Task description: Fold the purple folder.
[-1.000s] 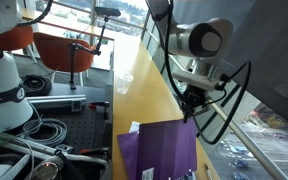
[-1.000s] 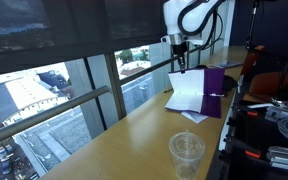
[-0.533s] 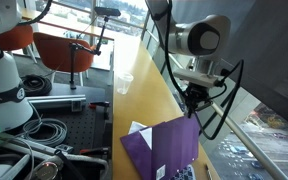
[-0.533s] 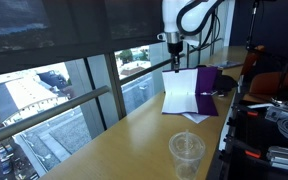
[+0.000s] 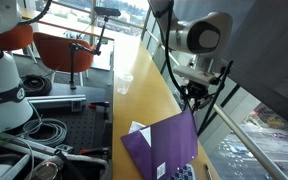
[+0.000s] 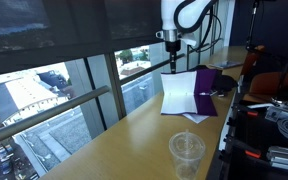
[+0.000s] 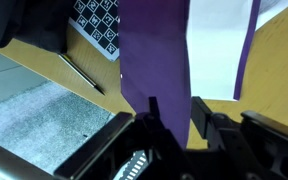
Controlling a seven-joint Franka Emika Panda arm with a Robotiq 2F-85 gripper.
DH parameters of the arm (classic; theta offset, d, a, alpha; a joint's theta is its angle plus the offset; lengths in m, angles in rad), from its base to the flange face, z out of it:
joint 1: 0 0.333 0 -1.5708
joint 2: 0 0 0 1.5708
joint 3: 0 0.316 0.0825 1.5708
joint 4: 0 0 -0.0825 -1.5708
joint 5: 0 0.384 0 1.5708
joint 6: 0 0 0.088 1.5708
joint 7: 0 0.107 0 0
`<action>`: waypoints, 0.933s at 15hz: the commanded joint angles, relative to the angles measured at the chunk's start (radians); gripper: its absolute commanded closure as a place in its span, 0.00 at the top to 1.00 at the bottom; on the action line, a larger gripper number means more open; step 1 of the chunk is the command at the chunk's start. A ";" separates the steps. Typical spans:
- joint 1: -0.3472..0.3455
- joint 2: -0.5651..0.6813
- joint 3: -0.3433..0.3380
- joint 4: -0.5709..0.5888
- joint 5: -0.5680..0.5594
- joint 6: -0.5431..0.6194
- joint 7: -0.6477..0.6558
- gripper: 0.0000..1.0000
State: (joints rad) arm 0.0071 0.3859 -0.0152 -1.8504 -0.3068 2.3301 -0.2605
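The purple folder (image 5: 169, 148) lies open on the wooden counter by the window. Its cover is lifted at a slant, top edge up at my gripper (image 5: 192, 101). In an exterior view the white inner side (image 6: 180, 92) faces the camera, with purple (image 6: 210, 78) behind it, under my gripper (image 6: 171, 47). In the wrist view the purple cover (image 7: 152, 55) runs down between my fingers (image 7: 199, 110), and the white sheet (image 7: 220, 38) lies beyond. My gripper (image 7: 174, 113) is opening at the cover's edge.
A clear plastic cup (image 6: 187, 152) stands on the counter (image 6: 134, 130) towards the near end. A checkered board (image 7: 96, 15) lies beside the folder. A black object (image 5: 124, 83) sits farther along. The window rail (image 6: 74, 105) runs beside the counter.
My gripper has carried the cover's top edge sideways towards the window. The cover is still at a slant.
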 commanded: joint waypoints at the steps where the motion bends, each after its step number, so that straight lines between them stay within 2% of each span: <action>1: -0.055 -0.030 0.045 0.030 0.184 -0.041 -0.043 0.70; 5: -0.099 -0.075 0.047 0.016 0.334 -0.068 -0.074 0.98; 8: -0.122 -0.099 0.020 0.005 0.368 -0.117 -0.050 1.00; 11: -0.126 -0.104 -0.023 0.017 0.327 -0.226 0.037 1.00; 14: -0.136 -0.113 -0.043 0.026 0.346 -0.326 0.082 1.00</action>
State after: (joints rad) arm -0.1240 0.3059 -0.0452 -1.8199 0.0273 2.0937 -0.2270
